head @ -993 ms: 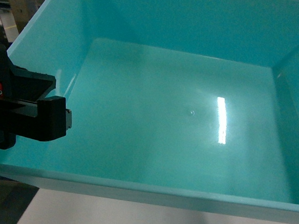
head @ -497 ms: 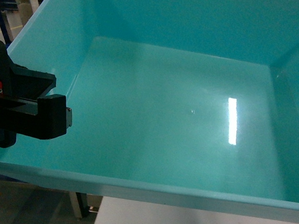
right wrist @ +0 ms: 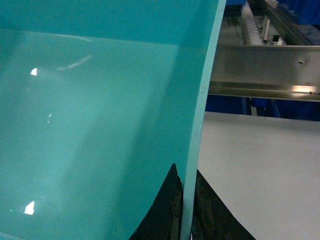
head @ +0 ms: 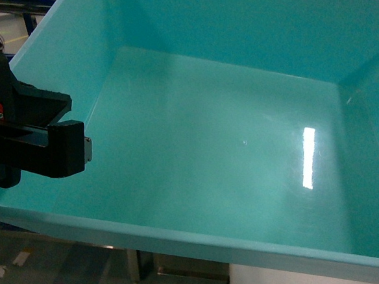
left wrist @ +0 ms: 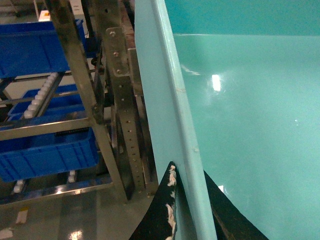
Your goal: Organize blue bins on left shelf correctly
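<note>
From the head camera, the turquoise bin fills nearly the whole picture, its open top facing the camera and its inside bare, with a bright strip of light reflected on the floor of it. The left claw comes in from the left edge, one black finger lying inside the bin against its left wall.

From the left wrist camera, the left claw is closed on the bin's left wall, one black finger on the outside and one on the inside. Just beside the bin stands the steel shelf, with white rollers on its sloping tracks and dark blue bins sitting on its levels.

From the right wrist camera, the right claw pinches the bin's right wall the same way, a finger on each side. Past the wall lie a pale flat surface and a steel rail.
</note>
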Tool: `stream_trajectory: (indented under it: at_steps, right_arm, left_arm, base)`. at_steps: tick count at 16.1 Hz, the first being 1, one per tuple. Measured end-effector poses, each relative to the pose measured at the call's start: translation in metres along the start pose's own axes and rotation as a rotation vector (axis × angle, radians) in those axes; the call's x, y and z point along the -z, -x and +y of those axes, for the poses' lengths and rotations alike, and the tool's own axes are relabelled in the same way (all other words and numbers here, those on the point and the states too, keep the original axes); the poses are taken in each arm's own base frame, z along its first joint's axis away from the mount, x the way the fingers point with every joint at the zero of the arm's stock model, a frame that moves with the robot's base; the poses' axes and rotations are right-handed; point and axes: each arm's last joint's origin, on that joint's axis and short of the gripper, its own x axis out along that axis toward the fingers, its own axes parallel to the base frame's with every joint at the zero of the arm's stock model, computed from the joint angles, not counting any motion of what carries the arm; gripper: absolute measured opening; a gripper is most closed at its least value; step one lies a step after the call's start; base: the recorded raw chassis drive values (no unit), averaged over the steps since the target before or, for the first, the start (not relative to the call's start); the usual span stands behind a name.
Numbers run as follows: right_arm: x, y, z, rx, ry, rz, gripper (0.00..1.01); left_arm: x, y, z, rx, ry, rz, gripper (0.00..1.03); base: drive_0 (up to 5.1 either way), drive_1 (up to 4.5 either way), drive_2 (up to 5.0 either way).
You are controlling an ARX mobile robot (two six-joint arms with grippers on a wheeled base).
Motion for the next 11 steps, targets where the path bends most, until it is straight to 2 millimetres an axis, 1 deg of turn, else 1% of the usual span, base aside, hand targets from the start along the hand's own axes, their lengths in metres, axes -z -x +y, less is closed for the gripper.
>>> stream_trajectory:
  at_steps: [11]
  right_arm:
    - [0.0001, -0.0001, 0.0000, 0.000, 0.000, 0.001, 0.03]
  left_arm:
    - [0.0001, 0.0000, 0.0000, 0.000, -0.001, 0.001, 0.06]
  base:
    - [-5.0, 2.44, 2.4]
